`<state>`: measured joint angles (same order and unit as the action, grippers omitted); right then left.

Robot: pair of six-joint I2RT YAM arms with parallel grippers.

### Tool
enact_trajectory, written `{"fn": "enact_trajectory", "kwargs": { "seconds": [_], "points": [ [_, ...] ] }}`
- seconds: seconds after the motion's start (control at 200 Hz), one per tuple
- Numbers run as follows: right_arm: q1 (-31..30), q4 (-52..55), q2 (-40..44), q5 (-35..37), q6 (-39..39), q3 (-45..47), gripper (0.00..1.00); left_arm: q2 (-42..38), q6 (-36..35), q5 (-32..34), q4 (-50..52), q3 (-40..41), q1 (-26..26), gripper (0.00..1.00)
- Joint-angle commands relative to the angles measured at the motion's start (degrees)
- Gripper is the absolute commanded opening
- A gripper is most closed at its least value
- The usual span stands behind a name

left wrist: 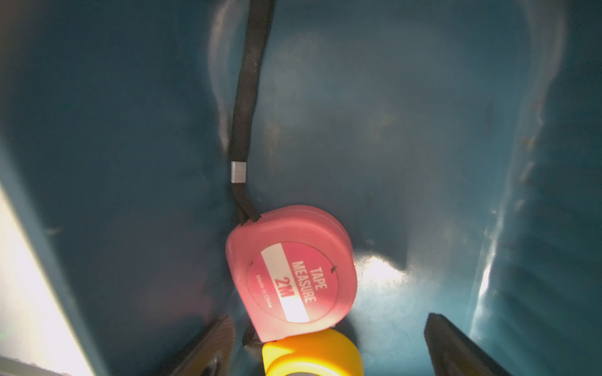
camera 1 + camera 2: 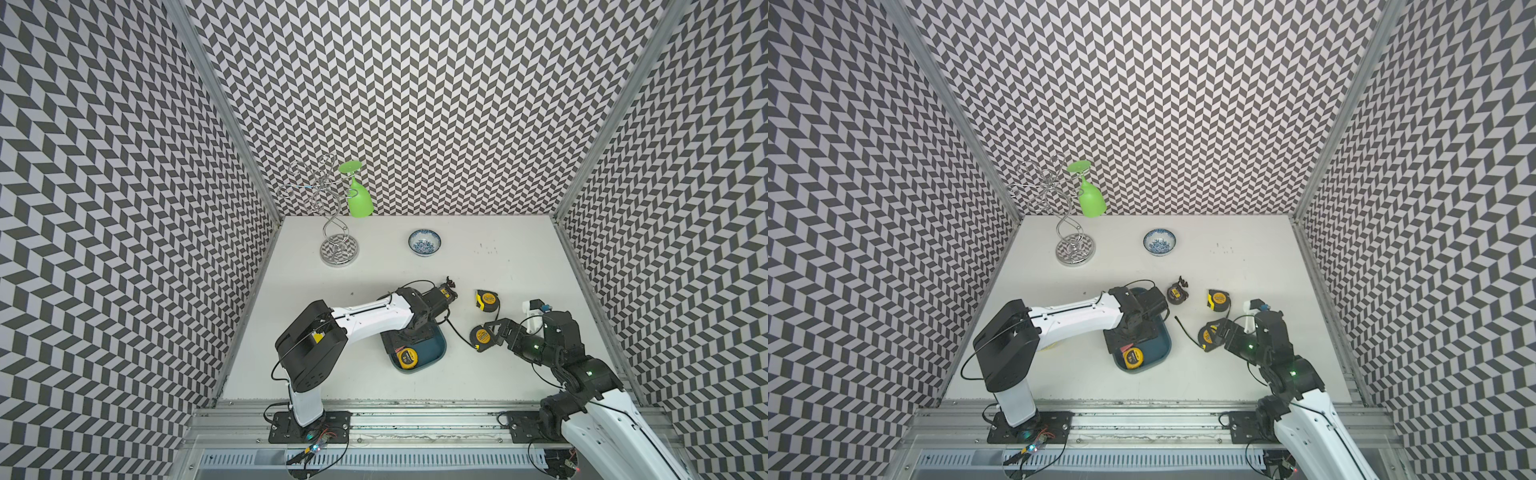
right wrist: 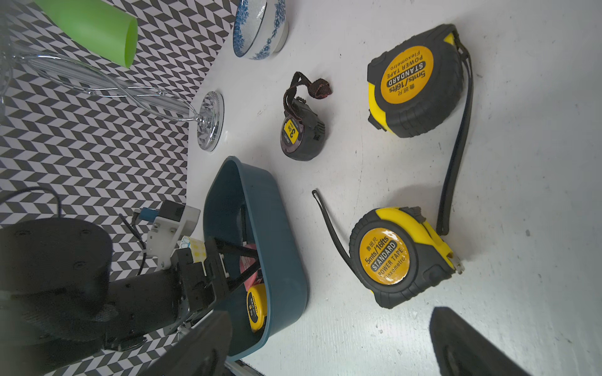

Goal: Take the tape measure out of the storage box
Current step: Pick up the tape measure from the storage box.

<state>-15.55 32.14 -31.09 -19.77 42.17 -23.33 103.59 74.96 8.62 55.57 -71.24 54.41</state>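
Note:
The teal storage box (image 2: 434,347) (image 2: 1160,345) lies at the table's middle front. Two tape measures lie in it: a pink tape measure (image 1: 291,273) with a black strap and a yellow tape measure (image 2: 407,358) (image 1: 311,355) touching it. My left gripper (image 1: 329,320) reaches down into the box, open, with its fingers on either side of the two and gripping neither. My right gripper (image 3: 329,319) (image 2: 492,332) hangs open just right of the box, beside a yellow-and-black tape measure (image 3: 400,257) (image 2: 481,336) on the table, with nothing between its fingers.
Two more tape measures lie on the table behind: a large yellow-and-black one (image 2: 487,300) and a small black one (image 2: 1177,293). A blue-and-white bowl (image 2: 424,242) and a wire rack (image 2: 339,249) with a green glass (image 2: 359,199) hanging from it stand at the back.

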Motion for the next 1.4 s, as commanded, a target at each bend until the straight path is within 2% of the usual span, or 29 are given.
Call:
{"fn": "enact_trajectory", "kwargs": {
  "seconds": [0.0,0.295,0.711,1.071,1.242,1.397],
  "points": [
    [0.3,-1.6,0.3,-0.1,-0.9,-1.0,0.99,-0.9,1.4,-0.1,-0.2,2.0,0.4,0.97],
    [0.2,-2.3,-0.5,0.3,-1.0,-0.7,0.99,0.4,3.5,-3.3,-4.2,4.8,-0.2,0.97],
    [0.3,-4.4,-1.2,0.3,-0.2,0.1,1.00,1.2,1.7,0.3,-5.4,3.1,-3.5,0.87],
    [0.3,-6.6,-2.9,-0.2,0.0,0.1,1.00,1.1,2.7,-1.2,-7.0,4.4,-6.1,0.86],
    [0.2,-7.3,-3.7,-0.2,-0.2,0.0,0.99,1.4,1.1,-1.3,-7.5,4.7,-7.1,0.79],
    [0.3,-8.0,-4.3,-0.3,-0.1,0.0,1.00,1.6,0.3,-1.5,-8.1,5.0,-7.7,0.66]
  ]
}}
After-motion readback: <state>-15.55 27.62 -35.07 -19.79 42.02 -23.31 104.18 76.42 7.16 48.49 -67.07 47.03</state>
